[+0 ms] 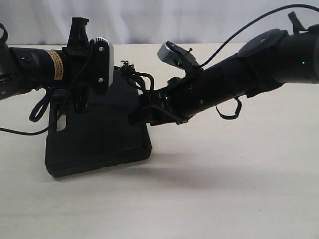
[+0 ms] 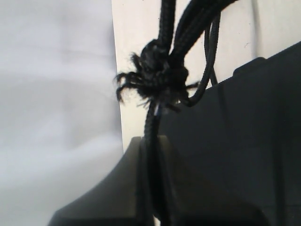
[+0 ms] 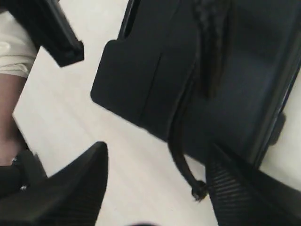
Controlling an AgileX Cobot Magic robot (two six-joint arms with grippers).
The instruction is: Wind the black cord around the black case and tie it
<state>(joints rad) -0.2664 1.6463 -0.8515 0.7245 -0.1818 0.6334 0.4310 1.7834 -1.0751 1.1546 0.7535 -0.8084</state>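
Over the left side of the worktop, the left arm stretched level above the case, with its white wrist camera over the case's far part. The left tool was closed, its fingers pinched on a strand of the cord just below a frayed knot. Several strands ran on from that knot and out of the wrist view. The knot sat by the case's far right corner. The case lay left of the worktop's middle, its thick near side toward the front edge. More cord looped at that same far right corner, between the two arms. At the case's right edge was the right tool, jaws well apart and holding nothing. A strand crossed the case's face, dropped over its edge and ended in a small frayed tip. The tip lay between the tool's fingers, right beside one finger; whether it touched that finger I could not tell. The right arm slanted down from the worktop's far right corner.
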